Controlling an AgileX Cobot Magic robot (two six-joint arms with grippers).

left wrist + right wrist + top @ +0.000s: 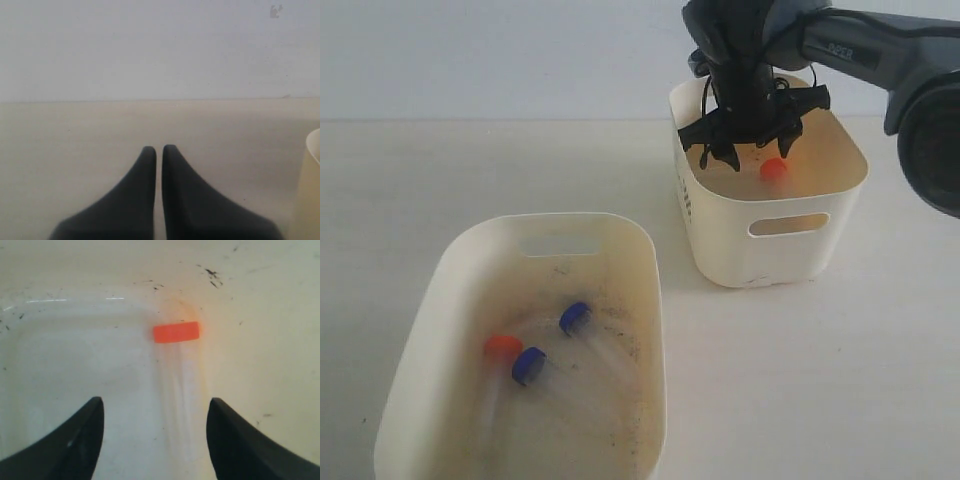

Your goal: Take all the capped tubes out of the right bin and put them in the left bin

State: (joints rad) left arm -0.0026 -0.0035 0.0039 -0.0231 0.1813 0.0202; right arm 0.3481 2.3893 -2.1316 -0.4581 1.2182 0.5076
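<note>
**In the right bin: one orange-capped tube, flat between wide jaws**

Down inside the right bin (770, 262), past its rim: the right gripper (745, 155). Jaws spread wide, gripping nothing, one finger (75, 440) to each side of the orange-capped tube (176, 332). Flat on the bin floor, long axis in line with the gap between the fingers. Orange cap at the end farther from the gripper, clear body trailing back toward that gap, apart from both fingers. In the exterior view, only the cap (774, 169) plain to see, just beside the fingertips.

On the speckled floor of the left bin (440, 290): a blue-capped tube (575, 318), a second blue-capped tube (528, 365) and another orange-capped tube (503, 347). All lying flat, faint clear bodies running from the caps toward the bin's near end.

Above the bare tabletop (75, 130): the left gripper (159, 149), fingers almost touching, only a slit between them, nothing held.
</note>
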